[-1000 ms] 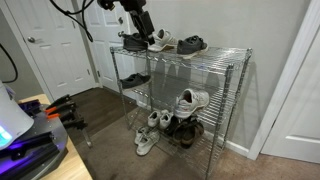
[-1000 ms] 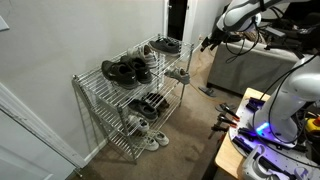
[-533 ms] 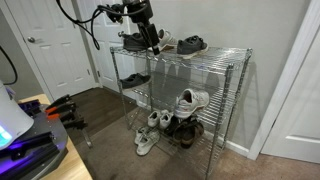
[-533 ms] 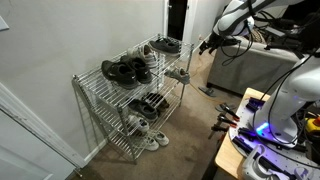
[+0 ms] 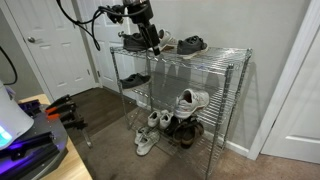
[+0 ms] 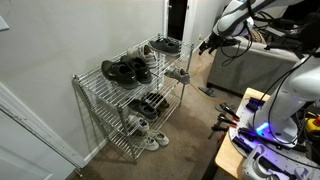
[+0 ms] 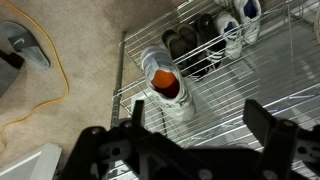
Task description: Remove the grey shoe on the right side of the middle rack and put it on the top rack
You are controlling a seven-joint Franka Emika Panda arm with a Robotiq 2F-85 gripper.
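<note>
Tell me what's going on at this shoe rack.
The robot's pincer hangs open and empty just above the top rack. The grey shoe sits untouched on the middle rack; the wrist view looks down on it from above. Nothing has been picked up yet, so the move to the top tier is not yet done.

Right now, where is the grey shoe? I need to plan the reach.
In an exterior view, the grey shoe sits on the right side of the middle rack, across from the black shoe at its left end.

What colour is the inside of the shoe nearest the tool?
Orange; the shoe shows it best in the wrist view.
</note>
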